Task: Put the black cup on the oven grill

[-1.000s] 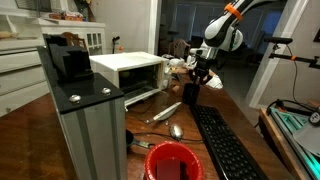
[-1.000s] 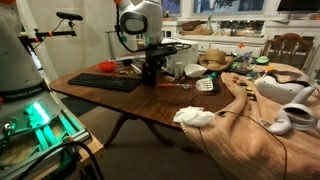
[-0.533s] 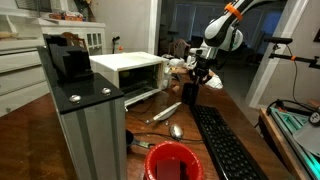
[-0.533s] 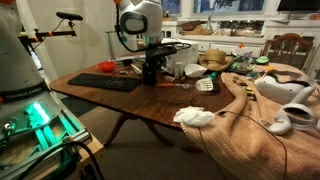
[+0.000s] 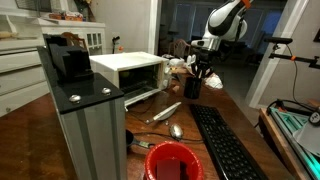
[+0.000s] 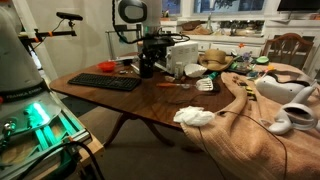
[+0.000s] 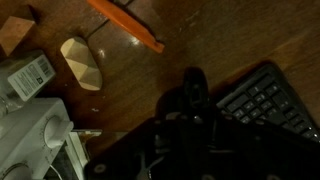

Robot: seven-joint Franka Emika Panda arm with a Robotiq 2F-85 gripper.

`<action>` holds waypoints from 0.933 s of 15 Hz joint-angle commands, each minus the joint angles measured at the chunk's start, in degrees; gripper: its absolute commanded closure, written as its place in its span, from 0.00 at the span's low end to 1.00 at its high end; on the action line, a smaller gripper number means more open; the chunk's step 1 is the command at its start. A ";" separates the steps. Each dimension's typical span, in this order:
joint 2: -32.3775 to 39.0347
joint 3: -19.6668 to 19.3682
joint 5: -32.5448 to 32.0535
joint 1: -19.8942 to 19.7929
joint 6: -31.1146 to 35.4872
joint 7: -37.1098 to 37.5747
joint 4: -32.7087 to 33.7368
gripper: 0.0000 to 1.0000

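Note:
The black cup (image 5: 192,88) hangs in my gripper (image 5: 199,72) a little above the wooden table, to the right of the white oven (image 5: 128,68). In both exterior views the fingers are closed on the cup's rim. The cup (image 6: 147,68), my gripper (image 6: 148,56) and the oven (image 6: 184,52) also show from the other side. In the wrist view my gripper (image 7: 190,105) and the cup below it are a dark mass, and the cup's outline is hard to tell. A white corner of the oven (image 7: 30,140) lies at the lower left.
A black keyboard (image 5: 225,140) lies along the table near the cup. A red round tub (image 5: 172,160) stands in front, beside a tall grey cabinet (image 5: 85,120) with a black block (image 5: 72,62) on top. A spoon (image 5: 175,130) and an orange tool (image 7: 125,20) lie on the table.
My gripper has risen with the black cup in it. The cup has left the table.

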 commanded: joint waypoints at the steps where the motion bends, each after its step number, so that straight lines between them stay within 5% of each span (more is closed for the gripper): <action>1: -7.46 -1.76 -3.19 1.92 -6.16 6.22 -1.56 0.95; 9: -17.80 -2.19 -8.13 6.55 -16.15 23.76 2.90 0.95; 14: -17.74 -1.68 -7.81 9.50 -15.36 38.19 8.92 0.95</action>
